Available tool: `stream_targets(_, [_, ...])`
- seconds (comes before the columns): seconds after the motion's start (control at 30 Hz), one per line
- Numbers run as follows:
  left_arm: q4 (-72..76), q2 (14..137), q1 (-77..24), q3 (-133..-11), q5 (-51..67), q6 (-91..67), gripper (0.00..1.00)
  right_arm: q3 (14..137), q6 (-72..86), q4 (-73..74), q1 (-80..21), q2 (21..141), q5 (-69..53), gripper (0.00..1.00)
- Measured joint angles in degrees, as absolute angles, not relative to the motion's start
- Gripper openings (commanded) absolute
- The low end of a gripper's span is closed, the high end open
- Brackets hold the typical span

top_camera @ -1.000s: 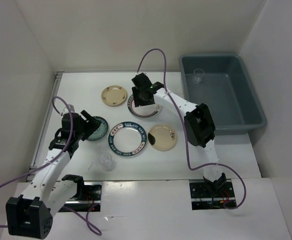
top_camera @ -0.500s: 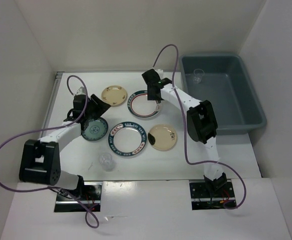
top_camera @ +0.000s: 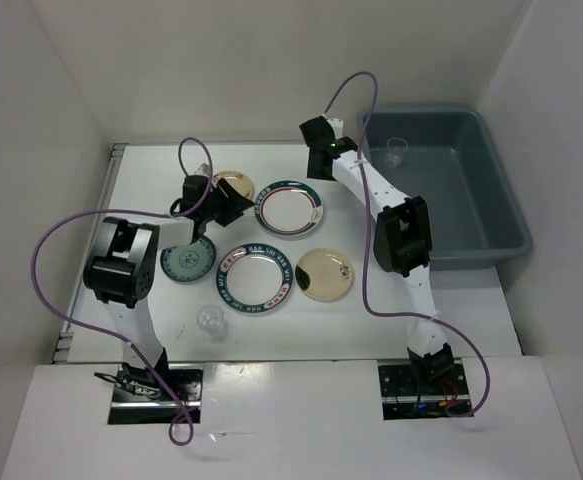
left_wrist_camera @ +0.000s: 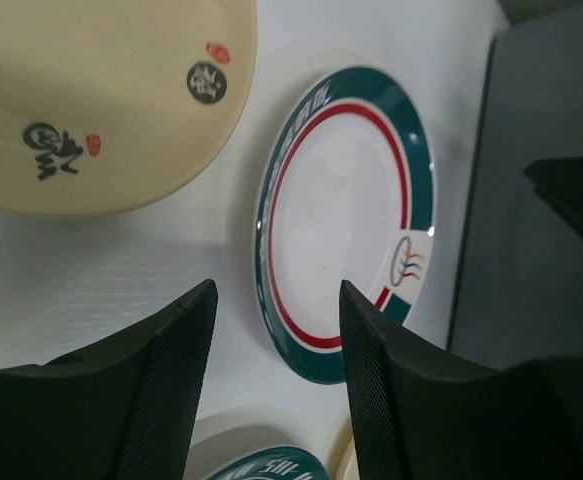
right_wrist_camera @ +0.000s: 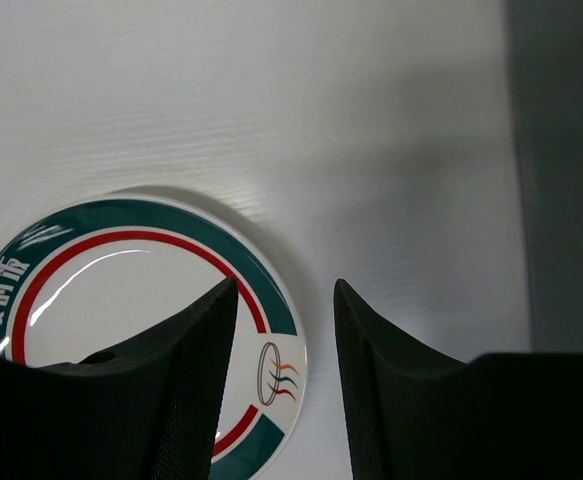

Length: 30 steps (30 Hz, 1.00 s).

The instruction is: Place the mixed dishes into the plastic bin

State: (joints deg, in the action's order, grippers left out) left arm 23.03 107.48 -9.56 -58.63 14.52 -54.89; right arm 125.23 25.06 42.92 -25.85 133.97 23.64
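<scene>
The plastic bin (top_camera: 471, 215) sits at the far right of the counter (top_camera: 471, 300), with one clear cup (top_camera: 397, 152) standing in its far left corner. The other dishes lie out on the counter to its left. One teal-and-red rimmed plate (top_camera: 289, 208) is toward the far edge, and a cream plate (top_camera: 233, 183) lies just beside it. Nearer my bases are a second rimmed plate (top_camera: 256, 277), a second cream plate (top_camera: 325, 274) and the small teal patterned plate (top_camera: 189, 262). Another clear cup (top_camera: 210, 322) stands alone by the near edge.

My left jaws hang over the gap between the far cream plate and the far rimmed plate, spread apart with nothing in them. My right jaws hover over bare counter between that rimmed plate and the bin wall. They are likewise released and grip nothing.
</scene>
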Motion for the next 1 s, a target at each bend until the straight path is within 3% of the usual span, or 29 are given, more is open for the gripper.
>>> stream_targets(0.53, [25.1,117.8,-11.6,-63.7,17.8,-54.3,0.55,125.8,25.6,44.7,-25.8,134.0,21.5,0.52])
stream_targets(0.7, [26.1,120.9,-13.3,-66.9,18.4,-55.4,0.39,125.8,25.9,45.1,-25.6,134.0,20.2,0.53])
stream_targets(0.87, [26.8,123.6,-14.6,-68.8,19.4,-56.6,0.05,125.8,25.9,45.7,-25.2,134.0,19.5,0.53])
stream_targets(0.93, [27.0,123.6,-14.8,-69.0,19.6,-57.4,0.00,125.8,25.9,45.9,-24.9,134.0,19.4,0.53])
stream_targets(1.0, [26.4,123.2,-14.9,-69.2,19.2,-57.3,0.00,125.8,26.0,46.0,-24.5,133.9,19.3,0.61])
